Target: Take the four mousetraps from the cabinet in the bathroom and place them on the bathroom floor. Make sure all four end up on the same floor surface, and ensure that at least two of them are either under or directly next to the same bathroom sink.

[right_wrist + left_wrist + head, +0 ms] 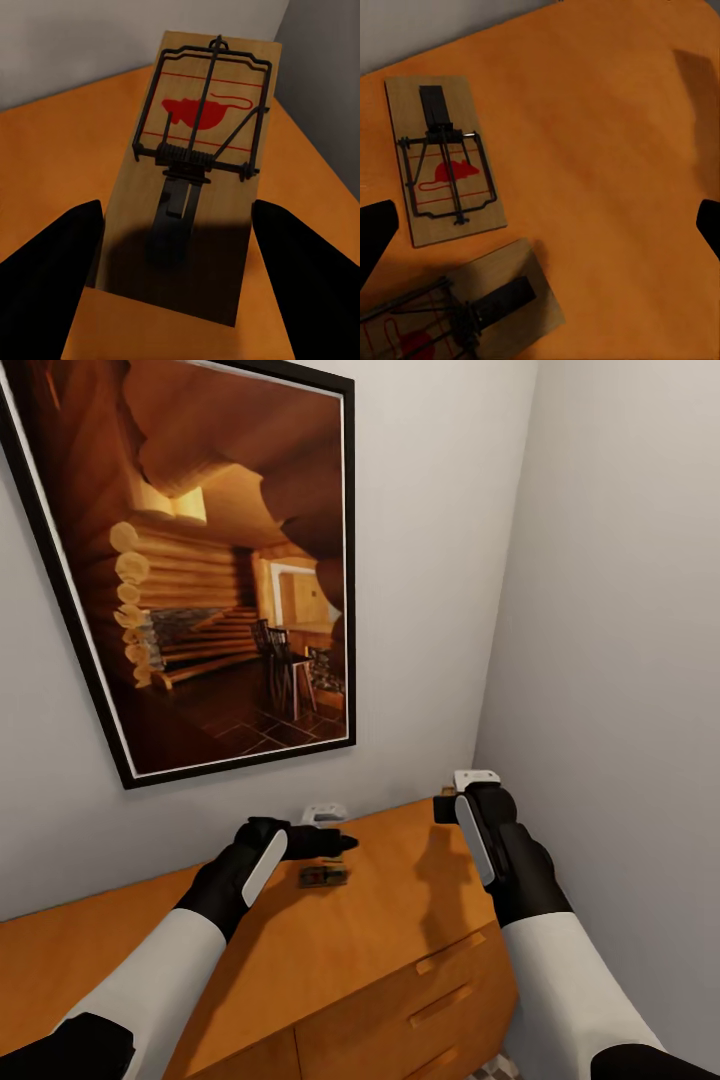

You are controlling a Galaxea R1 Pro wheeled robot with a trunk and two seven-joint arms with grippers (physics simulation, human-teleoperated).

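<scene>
Orange-brown wood makes up the cabinet (390, 920), its flat top running into a corner between two plain pale walls, with bar-handled drawer fronts below at the near side. A black-framed picture (200, 570) of a log-cabin interior hangs tilted on the wall above. A sliver of patterned floor (490, 1068) peeks out at the lower edge.

Both arms reach over the top. The left gripper (335, 844) hovers above a trap (323, 876); in its wrist view two traps lie near each other on the wood, one (444, 159) whole, a tan board with black wire spring and a red mouse print, the other (457, 315) cut off by the frame edge. The dark fingertips (373, 232) stand far apart at the sides, wide and holding nothing.

The right gripper (455, 800) hangs near the corner. Its wrist view shows a third trap (196, 165) held up off the cabinet between the black fingers (52, 262), which grip it by its two side edges.

A small white part of the left gripper shows against the wall, partly hidden and hard to make out.
</scene>
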